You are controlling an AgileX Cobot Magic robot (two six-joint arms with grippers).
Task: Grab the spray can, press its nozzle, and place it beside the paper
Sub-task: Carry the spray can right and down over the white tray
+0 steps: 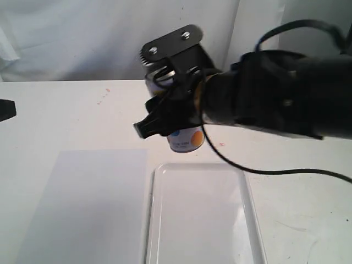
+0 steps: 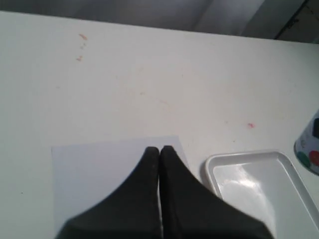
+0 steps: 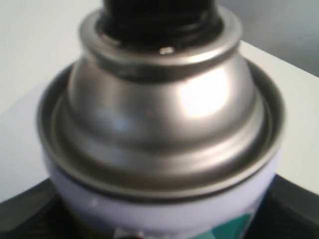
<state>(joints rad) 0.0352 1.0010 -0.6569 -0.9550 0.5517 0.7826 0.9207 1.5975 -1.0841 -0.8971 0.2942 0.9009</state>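
Note:
My right gripper (image 1: 173, 113) is shut on the spray can (image 1: 186, 138), a white can with blue and orange dots. The can sits tilted just beyond the tray's far rim. I cannot tell whether its base touches the table. In the right wrist view the can's silver dome (image 3: 164, 114) fills the picture, with the black nozzle (image 3: 159, 17) above it and dark fingers (image 3: 30, 214) at either side. The paper (image 1: 88, 203) lies flat at the front left. My left gripper (image 2: 159, 150) is shut and empty over the paper (image 2: 99, 169). The can's edge (image 2: 310, 149) shows beside it.
A glossy white tray (image 1: 155, 220) with a raised rim lies right of the paper, also seen as the tray (image 2: 212, 172) in the left wrist view. The right arm's black body and cable span the right half of the table. White curtains hang behind.

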